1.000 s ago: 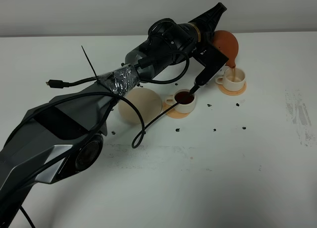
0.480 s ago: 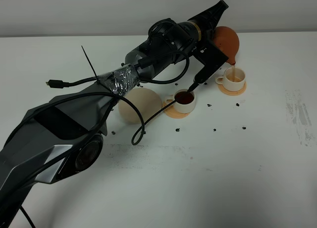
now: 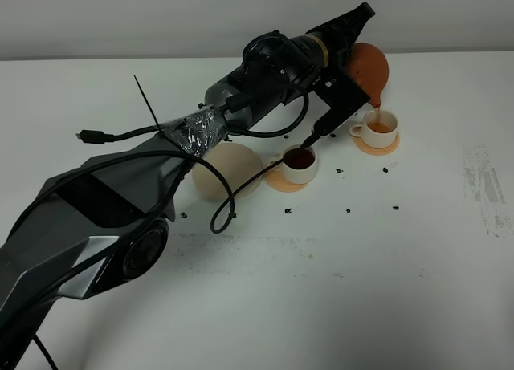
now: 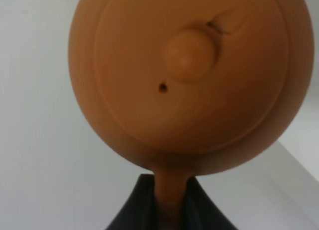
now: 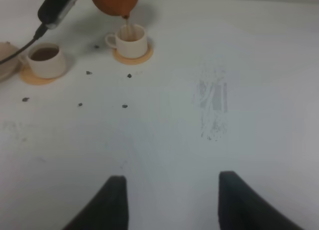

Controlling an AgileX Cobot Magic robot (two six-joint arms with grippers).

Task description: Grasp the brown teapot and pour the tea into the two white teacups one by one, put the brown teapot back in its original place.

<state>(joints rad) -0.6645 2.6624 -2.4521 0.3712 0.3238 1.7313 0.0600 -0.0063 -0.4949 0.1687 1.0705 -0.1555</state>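
White table (image 3: 321,290), bit grubby: dark specks (image 3: 348,210) mid-table, grey smudge (image 3: 482,185) toward the right. Sitting on it: a beige saucer (image 3: 229,171), an orange coaster (image 3: 277,183) just beside it, a second coaster (image 3: 376,148) farther back.

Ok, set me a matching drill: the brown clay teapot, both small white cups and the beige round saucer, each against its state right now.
Things
1. round reddish-brown clay teapot
2. cream-white teacup beside the saucer
3. cream-white teacup farther from the saucer
4. pale beige round saucer

States
A. already filled
B. nothing standing on it
C. tilted, held in the air
D. being filled now

Pairs: 1-C, 2-A, 3-D, 4-B
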